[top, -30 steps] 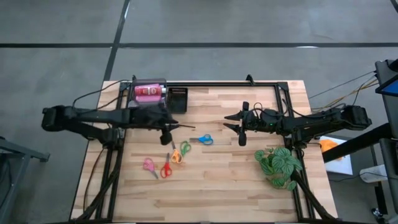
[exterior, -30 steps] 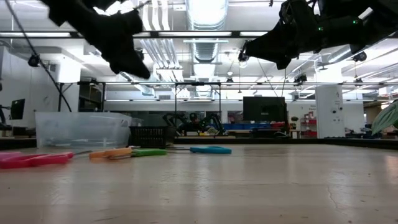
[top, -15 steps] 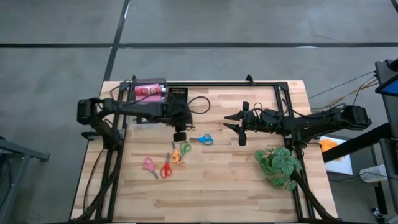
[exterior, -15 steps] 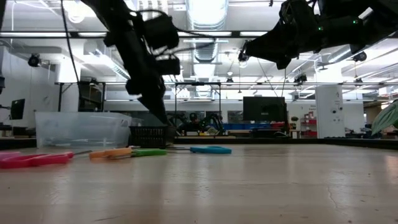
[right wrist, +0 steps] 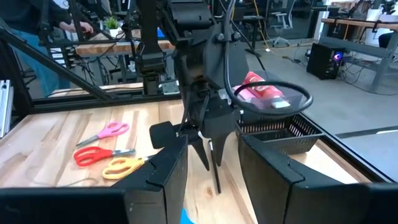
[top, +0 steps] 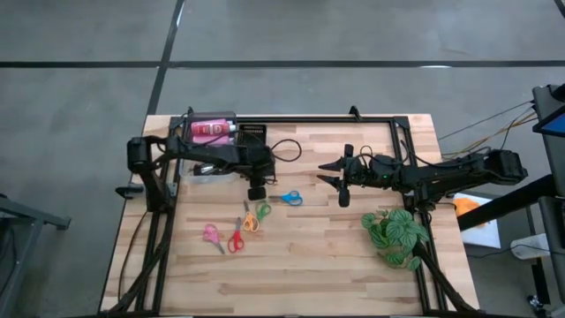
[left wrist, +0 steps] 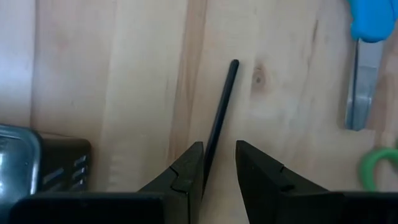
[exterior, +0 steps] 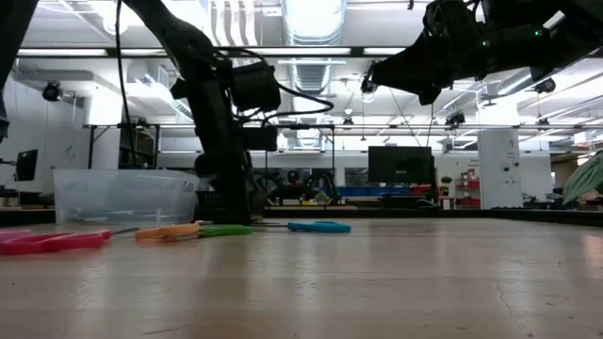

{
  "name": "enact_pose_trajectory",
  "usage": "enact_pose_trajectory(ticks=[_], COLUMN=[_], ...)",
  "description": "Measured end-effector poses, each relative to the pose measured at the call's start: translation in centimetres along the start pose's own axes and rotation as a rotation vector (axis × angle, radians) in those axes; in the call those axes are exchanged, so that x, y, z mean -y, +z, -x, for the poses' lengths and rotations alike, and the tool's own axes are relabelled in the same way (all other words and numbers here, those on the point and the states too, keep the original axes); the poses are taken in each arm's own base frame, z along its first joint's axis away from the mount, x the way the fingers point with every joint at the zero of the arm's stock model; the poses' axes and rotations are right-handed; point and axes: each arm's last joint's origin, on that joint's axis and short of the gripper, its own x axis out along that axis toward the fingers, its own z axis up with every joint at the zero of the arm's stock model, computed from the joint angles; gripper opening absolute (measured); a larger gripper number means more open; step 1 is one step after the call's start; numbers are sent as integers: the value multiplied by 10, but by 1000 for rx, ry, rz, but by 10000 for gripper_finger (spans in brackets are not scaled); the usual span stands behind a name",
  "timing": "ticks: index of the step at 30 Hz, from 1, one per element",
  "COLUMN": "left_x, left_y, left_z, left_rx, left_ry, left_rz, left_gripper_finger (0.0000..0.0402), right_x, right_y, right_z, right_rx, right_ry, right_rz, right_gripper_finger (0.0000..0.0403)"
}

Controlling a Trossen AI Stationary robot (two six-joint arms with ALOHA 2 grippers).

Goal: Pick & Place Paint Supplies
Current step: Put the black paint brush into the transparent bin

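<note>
— Wooden desk (top: 353,247) under bright lights; where's the left hand (left wrist: 217,163)?
— Low, narrowly parted around 1 black brush (left wrist: 221,112), blue scissors (top: 288,198) just beyond.
— And the right hand (top: 331,174)?
— Hovering well apart, partly spread, holding nothing.

Table (top: 353,256): pale wood planks, smooth, faint grain and a knot. Scissors (left wrist: 364,68): dull metal blade, glossy blue plastic handle. Tub (exterior: 122,196): clear plastic. Brush (left wrist: 221,109): matt black.

Pale striped wood table (top: 335,256); scissors pink (top: 212,235), red (top: 235,243), orange (top: 251,221), green (top: 262,210), blue (top: 290,198); black brush (left wrist: 221,118); green plant (top: 397,235).
</note>
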Motion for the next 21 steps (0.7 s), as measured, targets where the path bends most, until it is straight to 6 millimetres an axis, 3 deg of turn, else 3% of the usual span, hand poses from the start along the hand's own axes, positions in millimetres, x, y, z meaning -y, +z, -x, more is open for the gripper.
enact_pose_trajectory(ticks=[15,21], left_x=[-3,-3], left_y=[-20,-21], left_z=[-14,-14], left_rx=[19,20], left_ry=[1,-4], left_rz=[21,28], left_gripper_finger=[92,35], right_x=[0,0], right_y=[0,0], right_z=[0,0], right_rx=[-1,-1], right_ry=[0,0], right_rz=[1,2], right_gripper_finger=[141,141])
